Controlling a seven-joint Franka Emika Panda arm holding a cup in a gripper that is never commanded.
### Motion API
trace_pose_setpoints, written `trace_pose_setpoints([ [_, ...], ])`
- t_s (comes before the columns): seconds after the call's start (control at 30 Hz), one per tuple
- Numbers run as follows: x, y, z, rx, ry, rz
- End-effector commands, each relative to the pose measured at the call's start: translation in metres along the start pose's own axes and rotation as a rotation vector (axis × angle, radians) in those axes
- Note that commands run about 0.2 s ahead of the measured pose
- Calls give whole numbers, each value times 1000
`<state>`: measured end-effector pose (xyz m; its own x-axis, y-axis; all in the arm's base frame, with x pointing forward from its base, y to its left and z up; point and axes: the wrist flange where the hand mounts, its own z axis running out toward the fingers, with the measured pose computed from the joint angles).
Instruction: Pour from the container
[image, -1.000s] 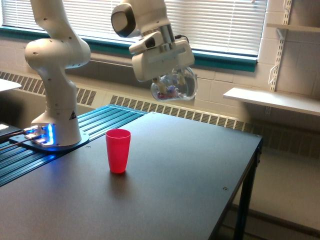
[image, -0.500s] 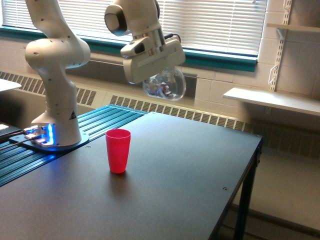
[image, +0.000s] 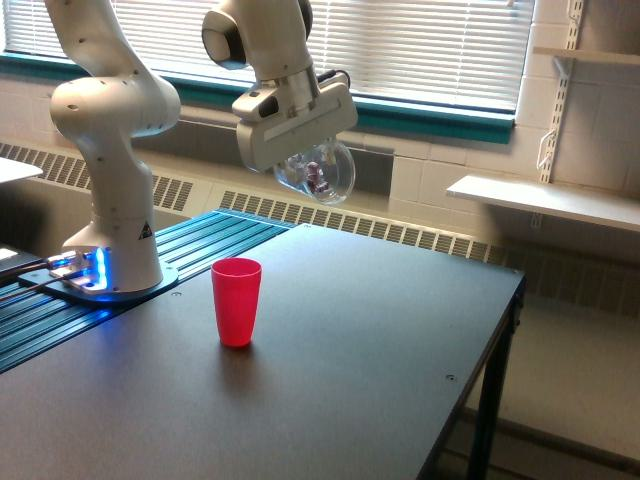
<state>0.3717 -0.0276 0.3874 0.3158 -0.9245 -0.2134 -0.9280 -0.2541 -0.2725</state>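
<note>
The clear rounded container (image: 320, 175) hangs in the air, tilted, with small coloured bits showing inside. My gripper (image: 308, 166) is shut on it, just under the white hand; the fingers are mostly hidden by the hand and the glass. An opaque red cup (image: 236, 301) stands upright on the dark table (image: 380, 370), below the container and to the exterior view's left of it. The container is well above the cup's rim and apart from it.
The arm's white base (image: 110, 270) stands on a ribbed blue-lit platform at the exterior view's left. The table's right edge (image: 500, 330) drops to the floor. A wall shelf (image: 545, 200) and window blinds lie behind.
The gripper and the container have moved toward the exterior view's left, closer to above the red cup, and the container has tipped a little. The cup has not moved.
</note>
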Motion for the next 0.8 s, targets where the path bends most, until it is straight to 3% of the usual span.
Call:
trace_pose_setpoints([
  [0.03,-14,6,4,-27,2,-16],
  [0.4,-30,21,14,-59,48,29],
  [0.8,-42,46,22,-77,28,114],
])
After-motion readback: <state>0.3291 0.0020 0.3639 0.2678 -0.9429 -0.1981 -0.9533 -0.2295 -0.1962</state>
